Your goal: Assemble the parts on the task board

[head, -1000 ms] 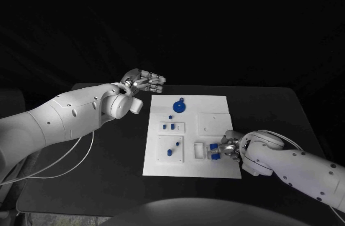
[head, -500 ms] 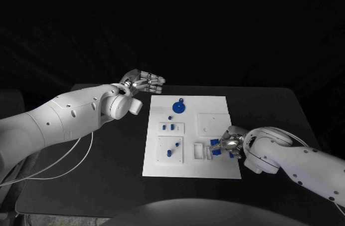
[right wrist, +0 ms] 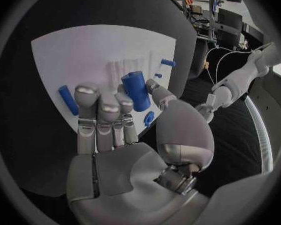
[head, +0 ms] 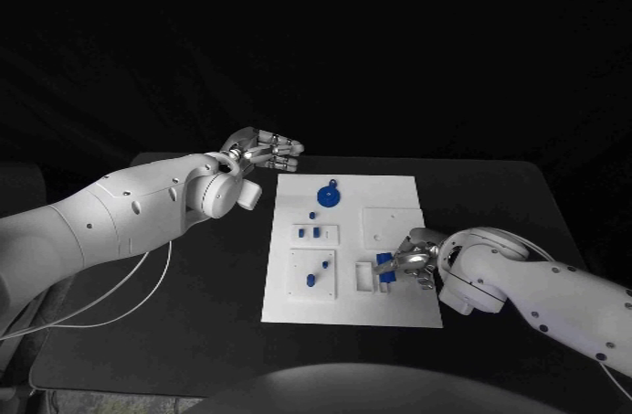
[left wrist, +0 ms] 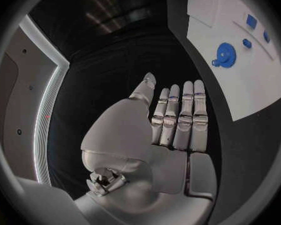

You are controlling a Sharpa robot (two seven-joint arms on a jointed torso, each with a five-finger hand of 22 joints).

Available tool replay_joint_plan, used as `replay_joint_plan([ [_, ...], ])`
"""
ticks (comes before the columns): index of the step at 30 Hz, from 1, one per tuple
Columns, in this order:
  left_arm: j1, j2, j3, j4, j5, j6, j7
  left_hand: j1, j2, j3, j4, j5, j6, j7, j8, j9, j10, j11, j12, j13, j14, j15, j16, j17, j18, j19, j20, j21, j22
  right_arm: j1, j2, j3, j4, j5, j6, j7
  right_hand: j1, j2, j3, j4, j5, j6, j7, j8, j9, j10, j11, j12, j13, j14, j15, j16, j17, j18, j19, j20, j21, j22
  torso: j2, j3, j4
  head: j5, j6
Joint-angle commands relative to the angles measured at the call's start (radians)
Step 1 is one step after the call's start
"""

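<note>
A robotics lab: a black table (head: 500, 213) stands against black drapes, and on the robot's side of it stand metal equipment racks (right wrist: 206, 10) with loose cables (right wrist: 231, 55).

Right hand (head: 411, 263) holds a blue part (head: 391, 259) over the task board (head: 395, 195); left hand (head: 264, 149) hovers beside it.
</note>
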Motion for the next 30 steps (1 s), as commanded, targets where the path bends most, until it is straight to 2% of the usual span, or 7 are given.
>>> replay_joint_plan([
  [1,0.000,0.003,0.001,0.002,0.002,0.015,0.004,-0.010,-0.003,-0.001,0.005,-0.004,-0.008,0.002,-0.003,0.001,-0.004,0.002,-0.006,-0.001,-0.007,0.001,-0.003,0.001,0.016,0.003,0.004,0.003,-0.002,0.000,0.012,-0.005,-0.007,0.004,0.038,-0.012,0.041,0.032,-0.004,0.009,-0.003,0.008,0.002,0.003,-0.001,0.001,0.002,-0.005,-0.002,-0.003,-0.004,-0.001,0.001,-0.018,0.052,-0.003,-0.006,0.014,0.000,0.0007,0.0005,0.001,-0.001],
  [9,0.000,0.005,0.001,0.001,0.002,0.018,0.001,-0.010,-0.003,-0.002,0.008,-0.004,-0.009,0.002,-0.003,0.001,-0.004,0.002,-0.005,-0.001,-0.008,0.002,-0.003,0.001,0.016,0.003,0.005,0.003,-0.002,0.000,0.050,-0.024,-0.034,-0.069,0.022,-0.016,0.039,0.024,-0.018,0.032,-0.040,0.010,0.002,0.003,-0.004,0.002,0.002,-0.009,-0.009,-0.003,-0.004,-0.001,0.002,-0.017,0.052,-0.002,-0.008,0.015,0.001,0.0012,-0.0003,0.003,-0.003],
  [13,0.000,0.005,0.000,0.001,0.001,0.020,0.000,-0.010,-0.003,-0.002,0.008,-0.004,-0.009,0.002,-0.003,0.001,-0.004,0.002,-0.005,-0.001,-0.008,0.002,-0.003,0.001,0.016,0.003,0.005,0.003,-0.002,0.001,0.064,-0.031,-0.043,-0.085,0.016,-0.016,0.040,0.020,-0.018,0.041,-0.041,0.011,0.002,0.003,-0.005,0.002,0.002,-0.011,-0.012,-0.003,-0.004,-0.002,0.002,-0.018,0.052,-0.002,-0.008,0.016,0.001,0.0015,-0.0006,0.005,-0.004],
  [20,0.000,0.005,0.000,0.001,0.001,0.022,-0.001,-0.010,-0.003,-0.002,0.008,-0.004,-0.009,0.002,-0.003,0.001,-0.004,0.002,-0.005,-0.001,-0.008,0.002,-0.003,0.001,0.016,0.003,0.005,0.003,-0.002,0.001,0.077,-0.035,-0.056,-0.111,-0.002,-0.013,0.028,0.005,-0.020,0.069,-0.063,0.012,0.004,0.003,-0.004,0.002,0.003,-0.014,-0.018,-0.003,-0.003,-0.005,0.001,-0.017,0.053,-0.002,-0.007,0.016,0.000,0.0009,-0.0007,0.008,-0.004],
  [24,0.000,0.005,0.000,0.001,0.001,0.022,-0.001,-0.011,-0.004,-0.002,0.010,-0.004,-0.010,0.002,-0.003,0.001,-0.005,0.002,-0.005,-0.001,-0.009,0.002,-0.004,0.001,0.016,0.003,0.005,0.003,-0.003,0.001,0.082,-0.036,-0.063,-0.117,0.012,-0.014,0.025,-0.013,-0.027,0.100,-0.094,0.010,0.006,0.003,-0.003,0.000,0.005,-0.019,-0.022,-0.003,-0.002,-0.009,0.000,-0.017,0.052,-0.001,-0.011,0.015,0.000,0.0005,-0.0010,0.007,-0.004],
  [28,0.000,0.005,0.000,0.001,0.001,0.023,-0.001,-0.011,-0.004,-0.002,0.010,-0.004,-0.010,0.002,-0.003,0.001,-0.005,0.002,-0.005,-0.001,-0.009,0.002,-0.004,0.001,0.016,0.003,0.005,0.003,-0.003,0.002,0.086,-0.039,-0.067,-0.117,0.021,-0.014,0.024,-0.027,-0.039,0.104,-0.097,0.010,0.007,0.004,-0.004,-0.002,0.006,-0.025,-0.025,-0.004,-0.002,-0.011,0.000,-0.017,0.052,-0.001,-0.014,0.015,0.000,0.0008,-0.0008,0.009,-0.005],
  [30,0.000,0.005,0.000,0.001,0.001,0.024,-0.002,-0.013,-0.003,-0.003,0.012,-0.004,-0.009,0.002,-0.003,0.001,-0.005,0.002,-0.005,-0.001,-0.009,0.002,-0.003,0.001,0.016,0.002,0.005,0.002,-0.003,0.002,0.088,-0.042,-0.069,-0.116,0.024,-0.013,0.022,-0.033,-0.047,0.118,-0.098,0.009,0.008,0.003,-0.006,-0.002,0.006,-0.027,-0.025,-0.004,-0.003,-0.012,0.001,-0.018,0.052,-0.003,-0.015,0.014,0.001,0.0011,-0.0010,0.010,-0.005],
])
